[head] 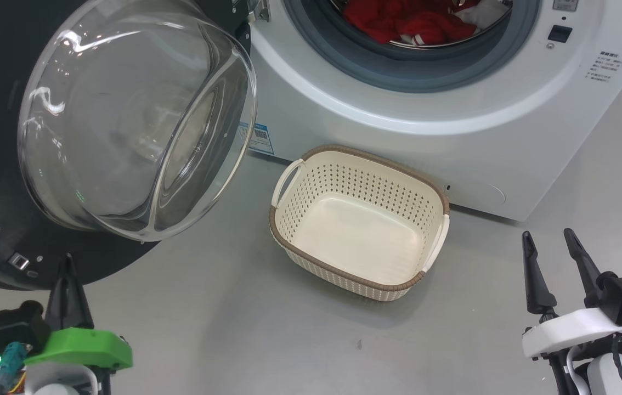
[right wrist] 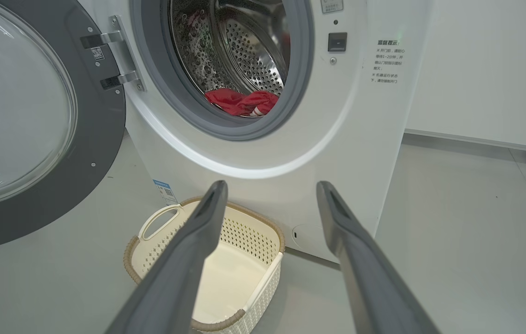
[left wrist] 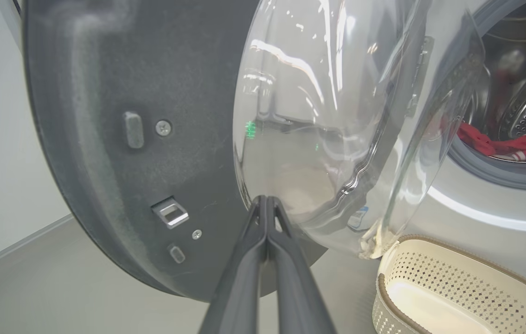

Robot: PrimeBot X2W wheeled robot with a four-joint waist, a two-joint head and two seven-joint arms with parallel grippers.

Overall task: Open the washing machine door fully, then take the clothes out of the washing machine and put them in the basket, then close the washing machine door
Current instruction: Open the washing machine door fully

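The washing machine door point(head: 124, 120) stands swung wide open to the left, its glass bowl bulging toward me; it shows as well point(left wrist: 151, 139) point(right wrist: 22, 116). Red clothes point(head: 407, 22) point(right wrist: 242, 101) point(left wrist: 499, 144) lie at the front of the steel drum of the white washing machine point(head: 426, 126). On the floor before the machine sits the cream basket point(head: 359, 222) point(right wrist: 226, 273) point(left wrist: 448, 292) with nothing in it. My left gripper point(head: 68, 260) point(left wrist: 266, 199) is shut and holds nothing, its tips in front of the door's dark frame. My right gripper point(head: 547, 236) point(right wrist: 270, 185) is open, right of the basket.
Grey floor point(head: 245, 329) spreads around the basket and in front of me. A white wall point(right wrist: 485, 69) runs to the right of the machine. The open door takes up the space on my left.
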